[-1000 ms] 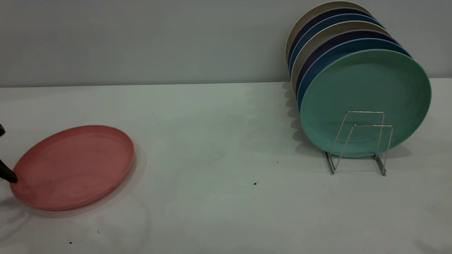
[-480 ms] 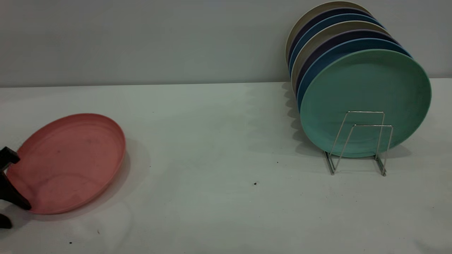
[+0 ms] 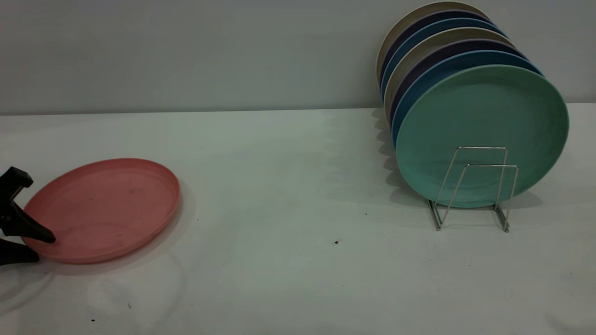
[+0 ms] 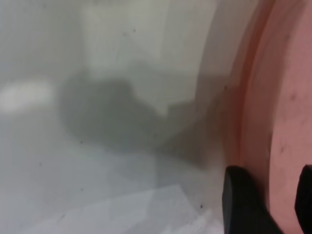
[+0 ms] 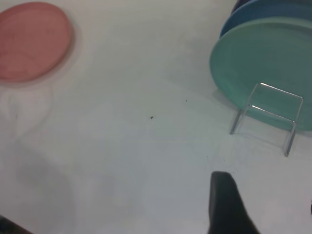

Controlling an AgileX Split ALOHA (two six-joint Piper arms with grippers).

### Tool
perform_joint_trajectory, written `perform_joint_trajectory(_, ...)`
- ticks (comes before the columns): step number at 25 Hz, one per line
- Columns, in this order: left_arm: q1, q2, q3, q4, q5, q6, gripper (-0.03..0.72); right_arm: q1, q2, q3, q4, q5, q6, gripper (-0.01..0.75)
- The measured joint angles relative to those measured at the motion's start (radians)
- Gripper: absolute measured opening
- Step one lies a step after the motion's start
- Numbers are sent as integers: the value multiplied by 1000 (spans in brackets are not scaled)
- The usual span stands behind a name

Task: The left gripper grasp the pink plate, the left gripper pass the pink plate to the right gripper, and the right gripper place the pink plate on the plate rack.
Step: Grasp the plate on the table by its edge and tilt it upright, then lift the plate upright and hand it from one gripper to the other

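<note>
Closing on one pink plate's rim, the left tool [image 3: 32, 246] faces seven plates [image 3: 479, 135] racked.

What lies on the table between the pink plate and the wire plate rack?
Only bare white table with a few dark specks separates the salmon-pink round plate from the silver wire rack, shown in the exterior view.

You're looking at lab-style test bench: bare white table [image 3: 288, 153], plain grey wall [image 3: 186, 51], staged plate rack [image 3: 475, 186] of coloured plates [image 3: 465, 83], no household clutter.
</note>
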Motion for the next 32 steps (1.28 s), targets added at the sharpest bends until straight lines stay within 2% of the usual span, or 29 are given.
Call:
perform_joint_trajectory(3, 0, 0, 0, -9, 3, 7, 294, 0, 0, 0, 0, 0, -3, 431)
perform_joint_trajectory(8, 0, 0, 0, -9, 8, 9, 226, 0, 0, 0, 0, 0, -7, 431)
perform_joint_trajectory(11, 0, 0, 0, -9, 16, 10, 140, 0, 0, 0, 0, 0, -7, 431)
perform_joint_trajectory(13, 0, 0, 0, -11, 22, 11, 55, 0, 0, 0, 0, 0, -7, 431)
perform_joint_trajectory(15, 0, 1, 0, -9, 34, 18, 28, 0, 0, 0, 0, 0, -8, 431)
perform_joint_trajectory(19, 0, 1, -2, -12, 118, 43, 21, 0, 0, 0, 3, 3, -8, 431)
perform_joint_trajectory(25, -9, 2, -23, -13, 358, 150, 21, 0, 0, 0, 76, 39, -42, 431)
perform_joint_trajectory(28, -47, 2, -30, -10, 379, 190, 21, 0, 24, -1, 165, 58, -93, 431)
perform_joint_trajectory(32, -141, 2, -30, -10, 338, 253, 21, 0, 115, -1, 286, 71, -181, 431)
